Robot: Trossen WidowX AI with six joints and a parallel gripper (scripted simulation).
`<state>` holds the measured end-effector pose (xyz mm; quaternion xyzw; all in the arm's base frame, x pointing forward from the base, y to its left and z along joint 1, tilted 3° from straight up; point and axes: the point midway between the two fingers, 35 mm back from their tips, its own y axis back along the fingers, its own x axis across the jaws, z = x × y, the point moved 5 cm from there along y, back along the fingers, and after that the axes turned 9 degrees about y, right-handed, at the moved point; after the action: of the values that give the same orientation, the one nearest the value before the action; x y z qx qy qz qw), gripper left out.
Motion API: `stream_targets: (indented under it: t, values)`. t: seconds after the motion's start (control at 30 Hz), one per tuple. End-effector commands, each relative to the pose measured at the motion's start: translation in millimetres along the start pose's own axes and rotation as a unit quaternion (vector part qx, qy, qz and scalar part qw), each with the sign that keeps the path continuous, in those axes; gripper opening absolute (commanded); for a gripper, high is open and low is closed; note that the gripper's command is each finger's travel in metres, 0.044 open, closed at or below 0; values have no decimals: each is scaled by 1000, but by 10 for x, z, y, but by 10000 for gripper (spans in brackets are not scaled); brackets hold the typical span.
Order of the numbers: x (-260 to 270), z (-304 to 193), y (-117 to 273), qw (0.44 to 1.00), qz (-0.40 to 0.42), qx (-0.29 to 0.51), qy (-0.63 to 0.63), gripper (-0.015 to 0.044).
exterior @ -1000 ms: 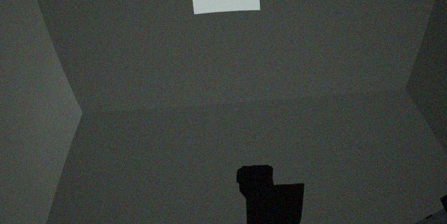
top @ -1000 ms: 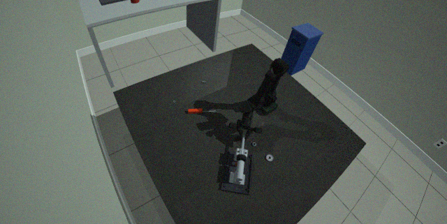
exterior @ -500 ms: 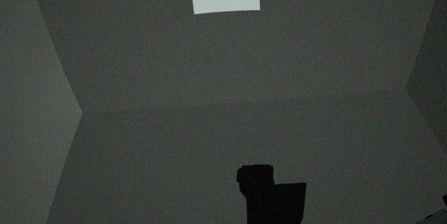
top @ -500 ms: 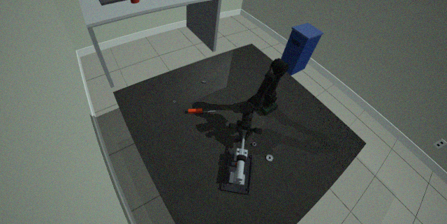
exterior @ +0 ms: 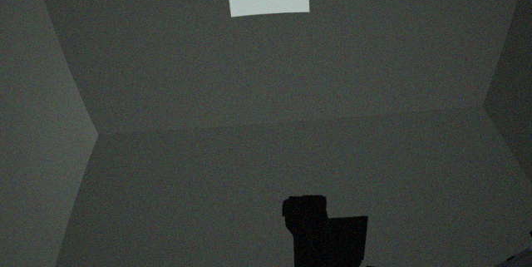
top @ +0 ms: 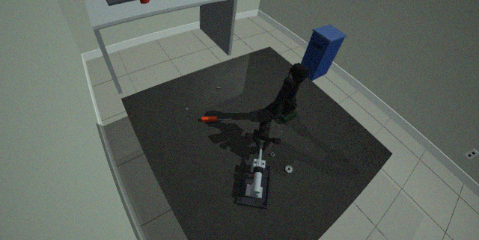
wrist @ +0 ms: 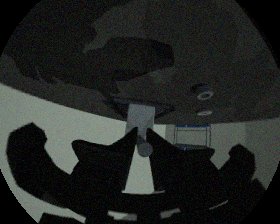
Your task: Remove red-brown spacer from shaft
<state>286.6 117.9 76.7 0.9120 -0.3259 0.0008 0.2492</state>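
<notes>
My gripper [top: 261,146] [wrist: 142,130] is shut on the shaft [top: 260,152] [wrist: 145,149], whose round end shows between the fingertips in the wrist view. In the top view the shaft runs into a white bracket [top: 259,163]. A dark spacer [top: 258,170] sits around the shaft line between the bracket and the white housing [top: 257,184]. A small red-brown patch, the spacer [top: 253,176], shows at the housing's far end, on the shaft line. Its exact resting place is too small to tell. All this stands on a dark base plate [top: 244,201].
A larger pale ring [top: 289,169] [wrist: 205,95] and a smaller ring [top: 272,154] lie right of the assembly. An orange-handled screwdriver [top: 209,119] lies to the left. A blue bin [top: 322,51] stands behind the arm, and a desk [top: 123,13] stands at the back left.
</notes>
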Motion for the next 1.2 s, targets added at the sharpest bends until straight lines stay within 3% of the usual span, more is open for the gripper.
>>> stream_targets:
  t: [0.0,1.17]
  values:
    - [10,-33,-22,1000,0,3,1,0]
    - [17,-93,-125,1000,0,4,1,0]
